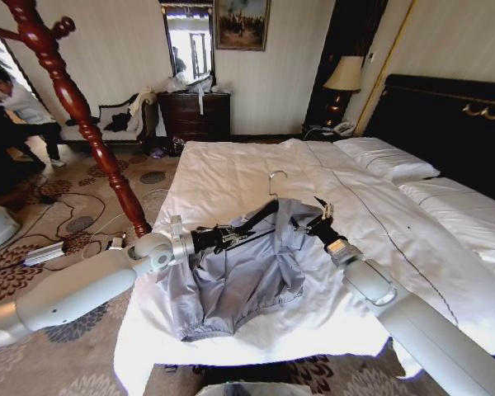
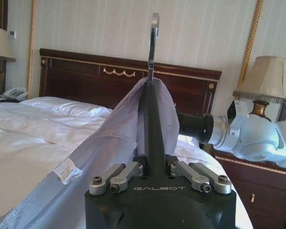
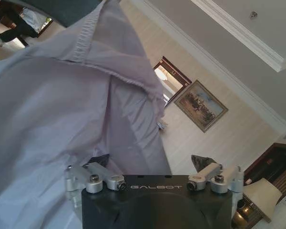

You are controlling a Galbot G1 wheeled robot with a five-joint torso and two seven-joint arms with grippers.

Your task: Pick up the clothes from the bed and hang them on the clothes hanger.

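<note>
From the head view, the jacket [image 1: 231, 276] is a thin, light grey-blue garment with a gathered hem, lying crumpled near the foot of the bed [image 1: 256, 177] on the white duvet, its collar end lifted between the two arms. The black clothes hanger [image 1: 260, 216] runs into the collar, its wire hook standing above the fabric. The left gripper [image 1: 231, 237] clamps one end of the hanger, and the right gripper [image 1: 320, 216] sits at the jacket's far shoulder. A red-brown coat stand [image 1: 74, 103] rises at the left. In the left wrist view, the left gripper [image 2: 155, 164] has its jaws clenched on the hanger [image 2: 152, 109], with the jacket [image 2: 100, 157] draped over it; a small white label [image 2: 66, 171] hangs at the seam, its print unreadable, and "GALBOT" reads on the gripper body. In the right wrist view, the right gripper [image 3: 152, 164], also marked "GALBOT", has its jaws spread, one dark tip against the jacket [image 3: 62, 119].
</note>
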